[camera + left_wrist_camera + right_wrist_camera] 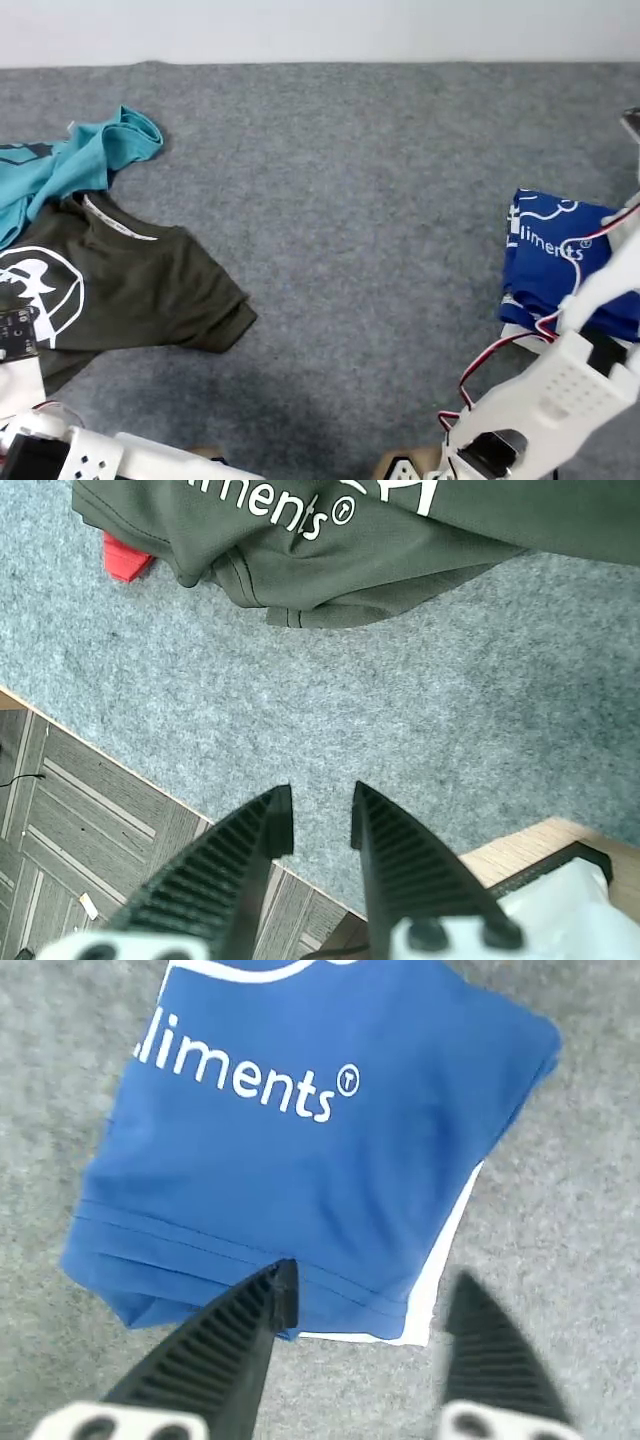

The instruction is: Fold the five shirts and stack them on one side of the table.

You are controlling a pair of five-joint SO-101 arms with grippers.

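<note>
So far two look done: a folded blue cotton shirt (pixel 540 270) lies on a white folded one (pixel 445 1260) at the right of the grey felt table cover (pixel 380 200). A limp dark olive shirt (pixel 140 285) and a crumpled teal shirt (pixel 85 160) wait unfolded at the left. The right gripper (pixel 375 1280) hangs over the blue stack, jaws wide and empty, and the left gripper (pixel 320 820) is slightly parted, holding nothing.

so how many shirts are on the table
4: teal shirt crumpled far left, dark green shirt next to it, folded blue shirt at right atop a white shirt. A red scrap by the green one may be a fifth.
</note>
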